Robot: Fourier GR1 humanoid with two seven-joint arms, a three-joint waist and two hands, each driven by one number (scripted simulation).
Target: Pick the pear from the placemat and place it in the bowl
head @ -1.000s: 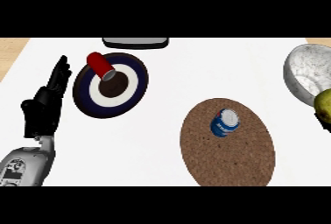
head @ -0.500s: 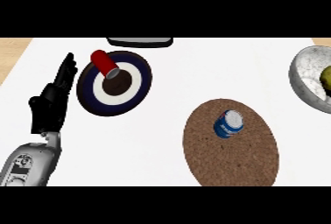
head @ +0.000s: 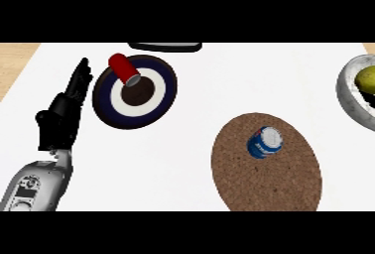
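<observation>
The pear (head: 366,77) is held by the right hand over the grey bowl (head: 350,99) at the counter's (head: 219,84) right edge, both partly cut off by the view, so how high the pear is held is hard to tell. The round brown placemat (head: 267,166) is lying toward the counter's near right, carrying only a blue can (head: 264,142). A dark blue and white plate (head: 135,92) is resting toward the far left with a red cylinder (head: 124,69) leaning on its far rim. The left hand (head: 64,113) is resting just beside the plate, fingers straight and together, holding nothing. A dark object (head: 165,46) is showing at the far edge.
</observation>
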